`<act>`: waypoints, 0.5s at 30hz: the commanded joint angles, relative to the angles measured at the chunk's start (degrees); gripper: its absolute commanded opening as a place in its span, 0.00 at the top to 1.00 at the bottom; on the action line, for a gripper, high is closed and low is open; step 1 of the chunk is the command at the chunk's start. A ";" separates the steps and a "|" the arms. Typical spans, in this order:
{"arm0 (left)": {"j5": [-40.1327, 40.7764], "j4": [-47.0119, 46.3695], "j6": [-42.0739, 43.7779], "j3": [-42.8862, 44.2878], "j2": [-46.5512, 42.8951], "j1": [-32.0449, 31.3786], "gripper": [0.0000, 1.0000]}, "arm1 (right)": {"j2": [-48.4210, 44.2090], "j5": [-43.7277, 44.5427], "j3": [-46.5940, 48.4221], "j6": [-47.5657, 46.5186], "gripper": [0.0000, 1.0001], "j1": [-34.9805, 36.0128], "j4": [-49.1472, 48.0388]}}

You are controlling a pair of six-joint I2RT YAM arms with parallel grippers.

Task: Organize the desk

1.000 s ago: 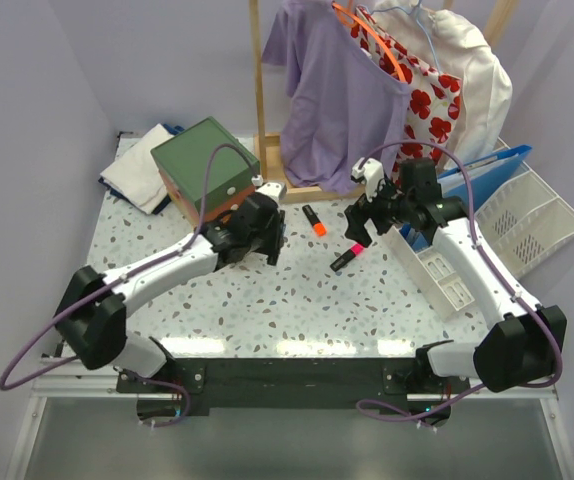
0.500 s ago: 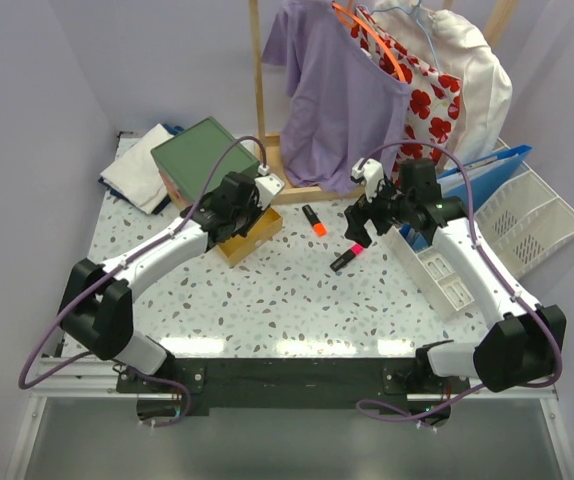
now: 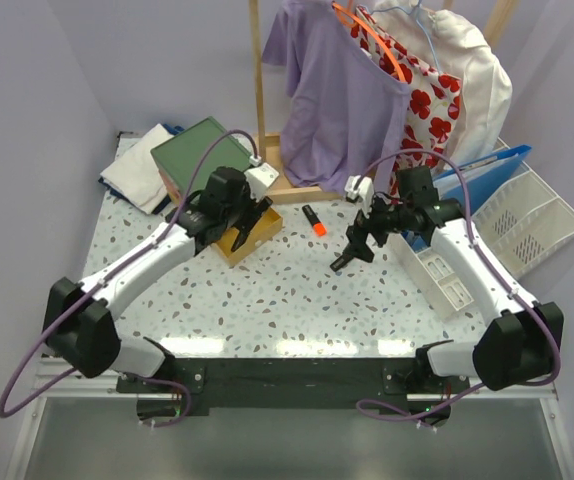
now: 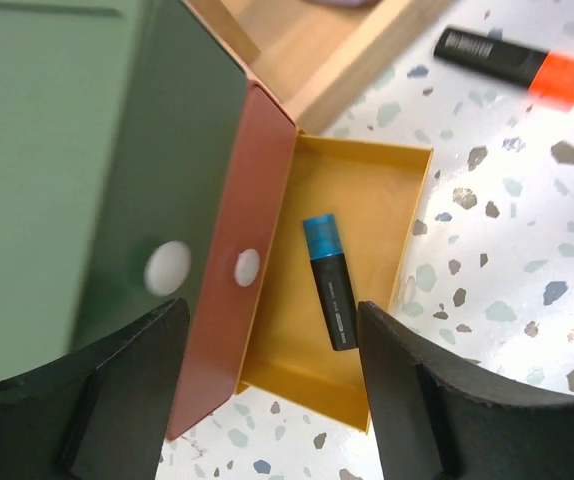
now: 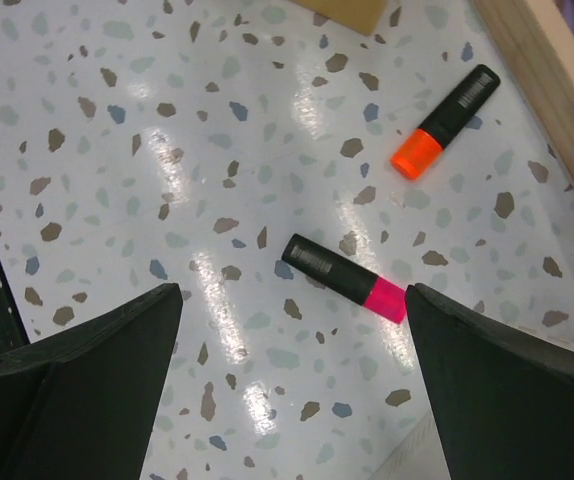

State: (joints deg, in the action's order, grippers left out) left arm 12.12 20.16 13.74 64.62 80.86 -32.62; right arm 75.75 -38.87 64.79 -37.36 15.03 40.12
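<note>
On the speckled white desk (image 3: 267, 300) a green box (image 3: 199, 152) has its yellow drawer (image 3: 265, 224) pulled open. In the left wrist view the drawer (image 4: 367, 220) holds a blue-capped black highlighter (image 4: 329, 292). My left gripper (image 3: 239, 230) is open and empty above the drawer's near end (image 4: 277, 400). A pink-capped highlighter (image 5: 347, 277) lies on the desk. My right gripper (image 3: 352, 250) is open above it, fingers either side (image 5: 292, 400), not touching. An orange-capped highlighter (image 3: 314, 220) lies between the arms and also shows in both wrist views (image 5: 445, 120) (image 4: 517, 65).
A wooden clothes rack (image 3: 262, 100) with a purple shirt (image 3: 337, 90) stands at the back. A white slotted file tray (image 3: 537, 215) with a blue folder (image 3: 487, 165) sits at the right, a small white organiser (image 3: 439, 272) beside it. Folded cloths (image 3: 137, 180) lie at the back left.
My left gripper has risen above the drawer, leaving it open with the blue highlighter inside. My right gripper has shifted slightly over the pink highlighter.
</note>
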 commanded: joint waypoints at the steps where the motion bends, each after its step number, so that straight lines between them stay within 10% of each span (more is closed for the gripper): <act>1: -1.48 -2.76 -2.57 -3.87 -11.40 0.45 0.22 | -0.51 -9.45 -2.30 -16.40 0.01 0.00 6.54; 8: -1.75 -11.63 -7.40 -24.25 -38.64 0.45 0.00 | 0.54 -4.22 -3.89 -46.11 0.01 1.58 16.65; 15: 8.34 -14.53 -9.52 -33.59 -55.54 0.54 0.00 | 11.08 6.95 2.87 -47.72 0.01 4.39 14.91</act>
State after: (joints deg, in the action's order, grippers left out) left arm 14.06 10.52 6.39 32.69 28.34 -32.56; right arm 82.35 -39.33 63.44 -78.81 17.52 54.96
